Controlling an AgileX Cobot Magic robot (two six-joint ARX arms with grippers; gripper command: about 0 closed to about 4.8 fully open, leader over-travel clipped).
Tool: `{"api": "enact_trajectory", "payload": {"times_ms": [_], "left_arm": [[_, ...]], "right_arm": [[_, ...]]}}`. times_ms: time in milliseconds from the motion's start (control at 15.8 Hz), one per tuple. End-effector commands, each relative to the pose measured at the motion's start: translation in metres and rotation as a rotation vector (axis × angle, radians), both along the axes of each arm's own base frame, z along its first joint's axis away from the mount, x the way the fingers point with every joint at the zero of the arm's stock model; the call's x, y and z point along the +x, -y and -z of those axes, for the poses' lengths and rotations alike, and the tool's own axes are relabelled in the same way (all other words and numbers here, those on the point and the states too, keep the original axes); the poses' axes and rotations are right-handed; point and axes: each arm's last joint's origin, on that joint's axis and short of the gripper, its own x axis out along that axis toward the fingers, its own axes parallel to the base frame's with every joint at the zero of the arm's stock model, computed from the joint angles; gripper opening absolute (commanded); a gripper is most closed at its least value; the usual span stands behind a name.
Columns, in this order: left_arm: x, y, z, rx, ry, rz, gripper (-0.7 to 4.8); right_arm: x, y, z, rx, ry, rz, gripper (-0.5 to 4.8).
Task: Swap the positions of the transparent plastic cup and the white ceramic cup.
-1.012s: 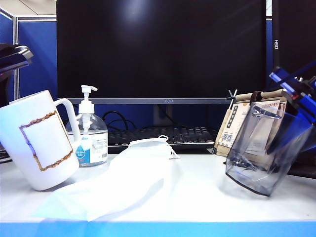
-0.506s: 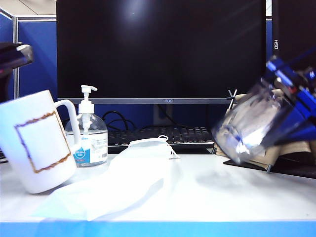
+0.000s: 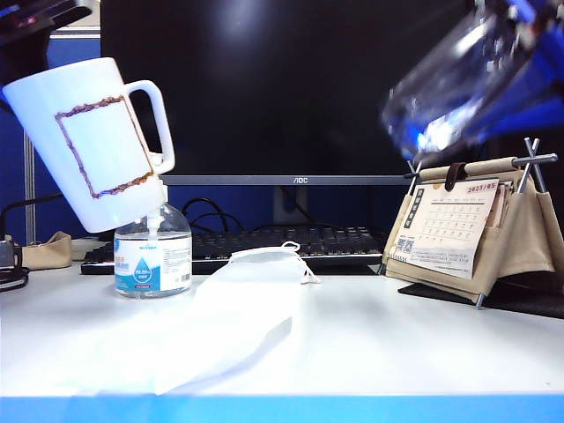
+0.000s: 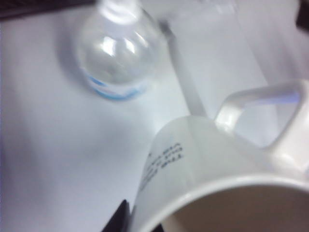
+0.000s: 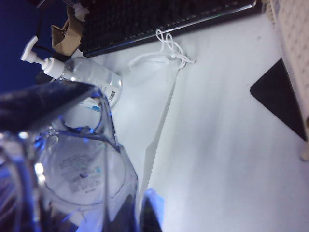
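Monitor (image 3: 291, 88) read "AOC", calendar (image 3: 445, 231) "2023"; mug print blurred. Left gripper (image 3: 35, 22), mostly cropped, held white ceramic cup (image 3: 92, 145); right gripper (image 3: 533, 35) clamped blurred transparent plastic cup (image 3: 454, 84).

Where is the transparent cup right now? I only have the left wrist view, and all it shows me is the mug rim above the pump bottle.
Observer: The transparent plastic cup is in the air at the upper right of the exterior view, tilted, with the right gripper shut on it.
Operator: Is my mug off the table?
Observer: Yes. The exterior view shows the white ceramic cup tilted in the air, its base just above the pump bottle. The left gripper is shut on its rim.
Operator: What stands on the right side?
Observer: A desk calendar stands on the table, below the transparent plastic cup.
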Motion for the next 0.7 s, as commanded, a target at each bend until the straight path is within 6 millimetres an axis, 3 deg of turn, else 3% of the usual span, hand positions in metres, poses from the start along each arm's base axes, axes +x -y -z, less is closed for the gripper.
{"api": "enact_trajectory", "payload": {"times_ms": [63, 506, 695], "left_arm": [[0.01, 0.018, -0.006, -0.015, -0.023, 0.126, -0.06], [0.028, 0.109, -0.005, 0.077, -0.002, 0.364, -0.06], [0.039, 0.134, -0.011, 0.096, 0.008, 0.423, -0.06]], "right_arm": [[-0.008, 0.001, -0.019, -0.02, 0.051, 0.001, -0.09], [-0.03, 0.006, -0.056, -0.127, 0.139, 0.024, -0.09], [-0.038, 0.007, -0.063, -0.128, 0.167, 0.028, -0.08]]}}
